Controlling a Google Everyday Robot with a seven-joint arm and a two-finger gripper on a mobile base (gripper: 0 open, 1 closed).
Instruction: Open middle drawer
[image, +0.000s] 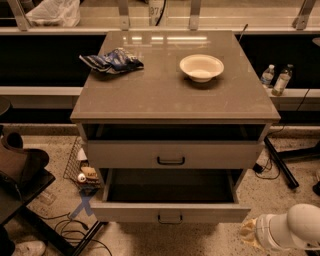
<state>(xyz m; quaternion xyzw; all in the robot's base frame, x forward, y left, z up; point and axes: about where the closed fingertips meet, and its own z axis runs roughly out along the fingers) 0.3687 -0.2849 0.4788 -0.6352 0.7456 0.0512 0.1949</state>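
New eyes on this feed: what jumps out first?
The middle drawer stands pulled far out, dark inside showing, under an upper drawer open just a little. The gripper sits at bottom right, clear of that drawer's front corner. A white bowl and a crumpled blue bag lie on the cabinet top.

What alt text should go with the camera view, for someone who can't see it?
The middle drawer of a grey-beige cabinet stands pulled out, showing its dark inside. The robot's tool is low at the right, just below the drawer's front right corner. On the cabinet top sit a white bowl and a crumpled blue bag.
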